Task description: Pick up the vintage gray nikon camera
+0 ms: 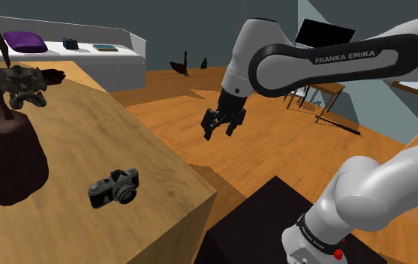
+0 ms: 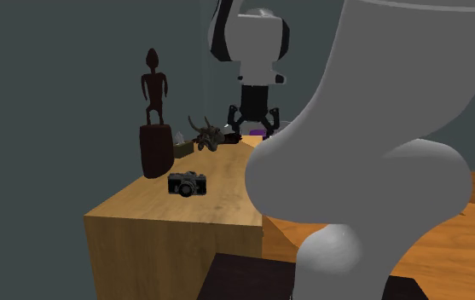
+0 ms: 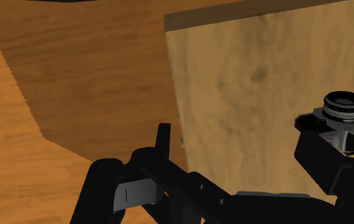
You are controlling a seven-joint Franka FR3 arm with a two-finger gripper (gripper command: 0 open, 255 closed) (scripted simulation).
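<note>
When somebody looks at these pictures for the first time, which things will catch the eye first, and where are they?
The big white arm sweeps across the shoulder view, its black gripper hanging open in the air to the right of the wooden table. On that table a small gray camera lies near the closer end. A tall dark brown statue stands just behind it in the second exterior view.

Over on the wooden table (image 2: 176,230), gray camera (image 2: 188,183) upright, just in front of a dark brown base (image 2: 155,152), dark carved figure (image 2: 153,85) rising above it. Farther back, black gripper (image 2: 252,128) hanging, fingers apart. Huge white arm link (image 2: 372,153) looming up close.
</note>
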